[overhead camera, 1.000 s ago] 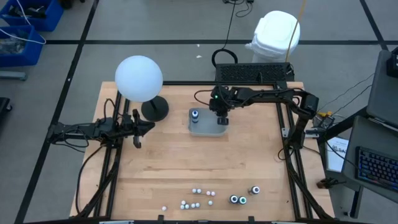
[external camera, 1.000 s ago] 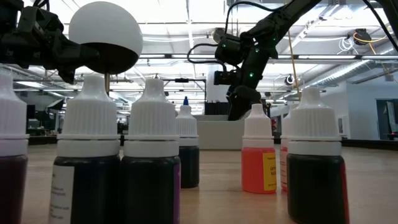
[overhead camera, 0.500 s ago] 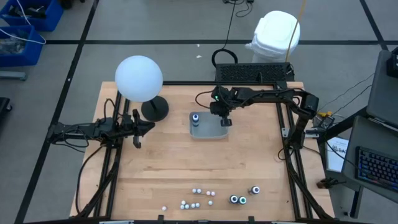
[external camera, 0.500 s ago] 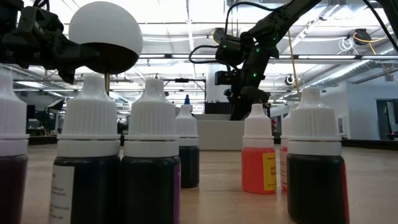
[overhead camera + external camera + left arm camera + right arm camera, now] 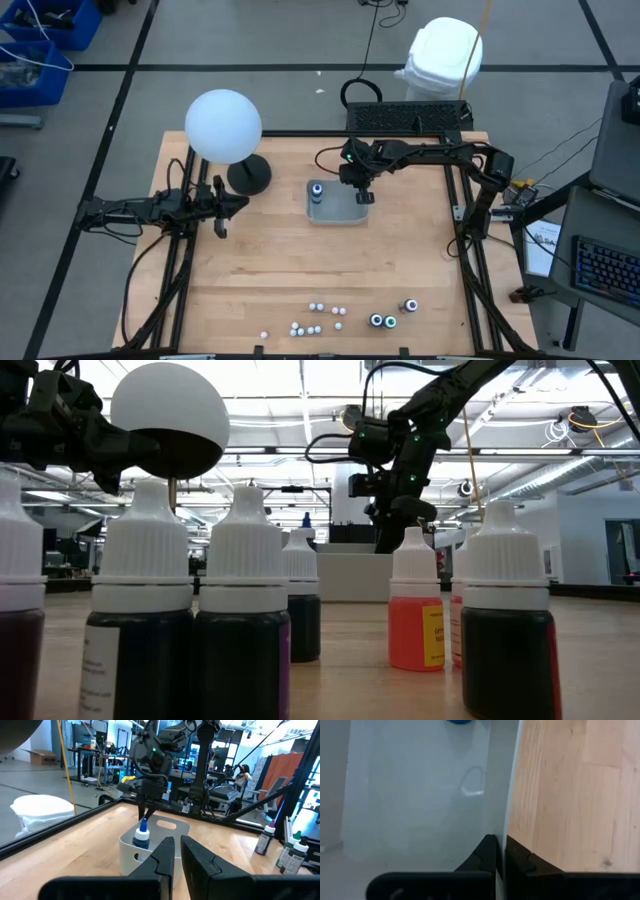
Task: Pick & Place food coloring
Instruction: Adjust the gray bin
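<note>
The right pincer was held above the grey tray, its fingers closed on the tray's rim. 1 blue-capped bottle stood inside that tray. The remaining food coloring was clustered near the table's front edge. The left pincer was kept narrow and empty beside the white globe lamp.

High cam is looking straight down on the table; low cam is sitting at tabletop level behind the bottles. Both wrist cams are sharing the tray.
</note>
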Action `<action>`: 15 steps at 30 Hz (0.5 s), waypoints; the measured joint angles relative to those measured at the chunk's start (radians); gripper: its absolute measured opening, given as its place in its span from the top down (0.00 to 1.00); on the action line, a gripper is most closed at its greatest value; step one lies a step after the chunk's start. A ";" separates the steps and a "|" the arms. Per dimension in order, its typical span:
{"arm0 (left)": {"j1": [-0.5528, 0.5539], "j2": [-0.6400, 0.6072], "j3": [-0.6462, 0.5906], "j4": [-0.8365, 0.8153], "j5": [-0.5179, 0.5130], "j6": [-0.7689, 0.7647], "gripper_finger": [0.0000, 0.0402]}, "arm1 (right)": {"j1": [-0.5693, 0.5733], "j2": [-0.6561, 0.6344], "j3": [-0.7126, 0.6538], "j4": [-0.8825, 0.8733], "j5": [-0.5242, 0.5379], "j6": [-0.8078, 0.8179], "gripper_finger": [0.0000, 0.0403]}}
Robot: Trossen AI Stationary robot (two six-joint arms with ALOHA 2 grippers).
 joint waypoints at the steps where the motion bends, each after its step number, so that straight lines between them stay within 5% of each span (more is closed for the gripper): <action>1: 0.000 0.000 0.000 0.000 0.000 -0.005 0.91 | 0.004 0.000 0.000 -0.001 0.001 -0.003 1.00; 15: 0.000 0.000 0.000 0.000 0.000 -0.014 0.91 | 0.039 0.000 -0.001 -0.011 -0.004 0.016 1.00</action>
